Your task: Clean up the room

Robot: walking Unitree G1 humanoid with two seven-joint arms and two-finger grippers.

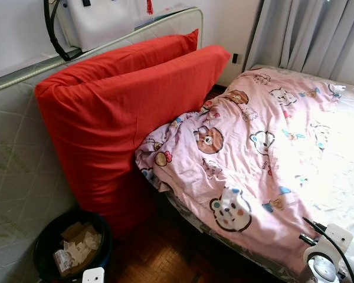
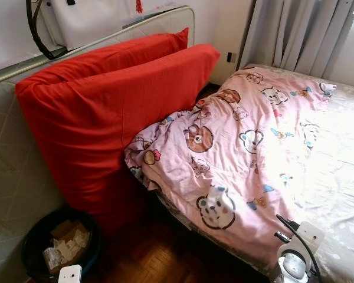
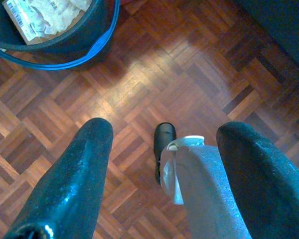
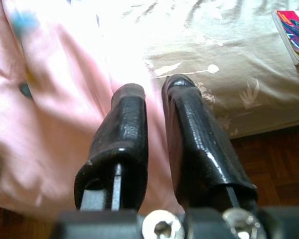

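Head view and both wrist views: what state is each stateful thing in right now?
Pink blanket: rumpled, spread over the bed, one edge hanging off.
Red cushions: two, leaning against the upright mattress.
Bin: uncovered, holding paper scraps.
Curtains: drawn.
Left end effector: open above the parquet floor.
Right end effector: slightly open, empty, over the blanket.

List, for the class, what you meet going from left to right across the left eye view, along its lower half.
Dark bin of paper scraps → red cushion → pink cartoon-print duvet → right gripper at the duvet's near edge.
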